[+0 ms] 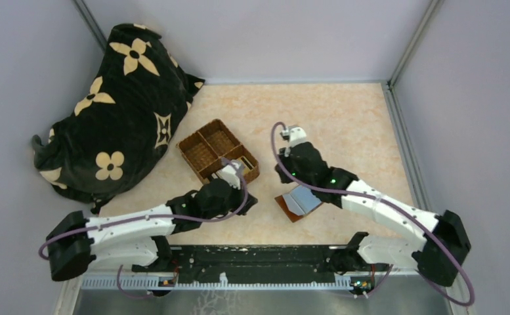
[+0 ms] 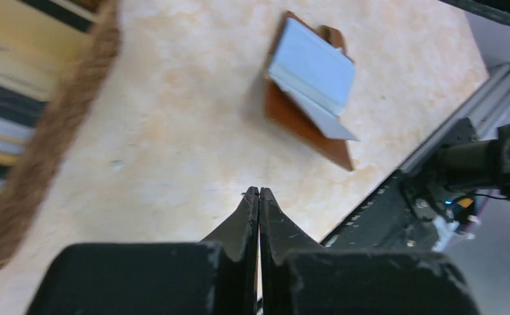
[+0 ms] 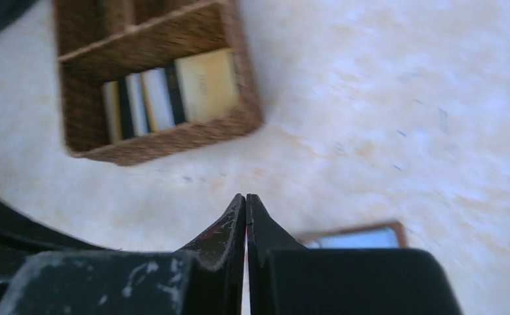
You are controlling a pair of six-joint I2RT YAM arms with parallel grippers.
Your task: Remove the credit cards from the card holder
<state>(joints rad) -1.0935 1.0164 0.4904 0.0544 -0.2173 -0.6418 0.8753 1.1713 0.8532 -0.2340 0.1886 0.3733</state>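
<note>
Work surface: table [image 1: 344, 125], peach-beige marbled top, enclosed by plain grey-lilac walls [image 1: 272, 39] w/ metal corner posts.

L to R:
- Far left: black fabric bag [image 1: 117, 105] w/ cream flower print, lying partly on the table and against the left wall
- Centre-left: brown wicker tray [image 1: 197, 131], 3 compartments. The near compartment holds the credit cards [image 3: 173, 92]: gold-tan, whitish and dark ones, packed side by side
- Left gripper [image 2: 259, 190]: just beside the tray's near edge, over bare table. Fingers pressed together, nothing between them
- Centre-right: card holder [image 1: 298, 203], flat on the table, well apart from the tray. Reddish-brown outer, grey-blue inner face up. In left wrist view a thin pale sheet projects from its lower edge; cannot tell if it is a card
- Right gripper [image 3: 246, 197]: above the table btw tray and holder. Fingers closed tip to tip, gripping nothing
</note>
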